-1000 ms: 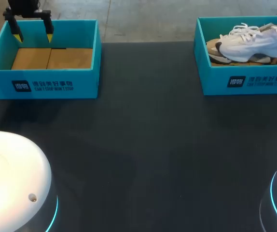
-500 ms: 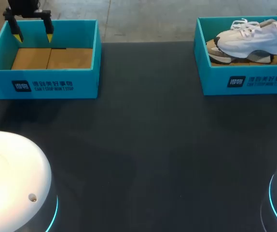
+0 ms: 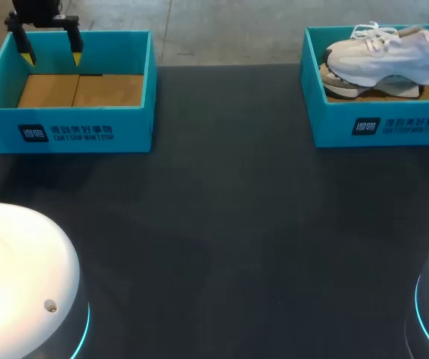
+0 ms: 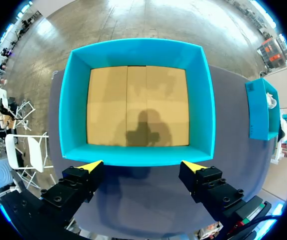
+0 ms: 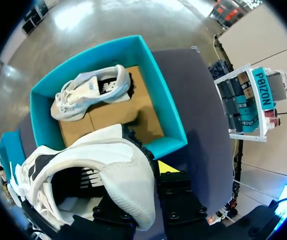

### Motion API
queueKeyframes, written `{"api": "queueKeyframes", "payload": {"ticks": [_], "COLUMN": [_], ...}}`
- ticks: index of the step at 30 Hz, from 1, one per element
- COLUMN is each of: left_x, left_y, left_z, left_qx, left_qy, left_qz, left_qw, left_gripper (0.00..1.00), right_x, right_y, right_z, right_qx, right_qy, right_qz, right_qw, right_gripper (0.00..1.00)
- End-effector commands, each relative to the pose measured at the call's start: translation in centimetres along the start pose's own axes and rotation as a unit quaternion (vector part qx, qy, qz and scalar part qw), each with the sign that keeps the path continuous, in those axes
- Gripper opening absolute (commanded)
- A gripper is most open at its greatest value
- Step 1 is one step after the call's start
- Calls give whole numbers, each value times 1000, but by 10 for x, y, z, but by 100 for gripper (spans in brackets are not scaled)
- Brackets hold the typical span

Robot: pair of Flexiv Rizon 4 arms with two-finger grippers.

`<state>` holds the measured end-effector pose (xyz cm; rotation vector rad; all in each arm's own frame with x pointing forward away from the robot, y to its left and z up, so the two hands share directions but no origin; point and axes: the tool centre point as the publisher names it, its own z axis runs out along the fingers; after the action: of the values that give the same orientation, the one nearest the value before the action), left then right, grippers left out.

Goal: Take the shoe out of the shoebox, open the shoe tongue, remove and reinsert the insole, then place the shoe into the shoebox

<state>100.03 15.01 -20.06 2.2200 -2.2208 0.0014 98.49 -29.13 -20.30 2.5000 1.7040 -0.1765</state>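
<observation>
In our right gripper we are holding the white shoe by its heel: one yellow tip is pressing against it, the other is hidden behind it, so we are judging the fingers closed on the shoe. It is hanging above the blue shoebox, where a second shoe is lying on the cardboard floor. We are reckoning the taking-out step is nearly done; next we are needing to bring the shoe over the box wall and set it sole-down on the open bench, where the tongue can be reached. Our right arm is standing at the far right edge, almost wholly outside the head view. Farther off, our left gripper is hovering wide open, holding nothing, over one wall of the empty box.
</observation>
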Motion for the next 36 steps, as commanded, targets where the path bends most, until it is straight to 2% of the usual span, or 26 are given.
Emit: {"api": "queueKeyframes", "payload": {"ticks": [1, 21, 30, 36], "left_x": [0, 0, 0, 0], "left_y": [0, 0, 0, 0], "left_z": [0, 0, 0, 0], "left_qx": [0, 0, 0, 0], "left_qy": [0, 0, 0, 0], "left_qz": [0, 0, 0, 0], "left_qw": [1000, 1000, 1000, 1000], "left_gripper": [100, 100, 100, 100], "right_x": [8, 65, 88, 99], "right_y": [-48, -181, -247, -279], "right_z": [-9, -32, -30, -27], "right_qx": [-43, -51, -49, -52], "right_qy": [-5, -6, -18, -35], "right_qz": [0, 27, 18, 17], "right_qw": [999, 998, 998, 998], "right_gripper": [0, 0, 0, 0]}}
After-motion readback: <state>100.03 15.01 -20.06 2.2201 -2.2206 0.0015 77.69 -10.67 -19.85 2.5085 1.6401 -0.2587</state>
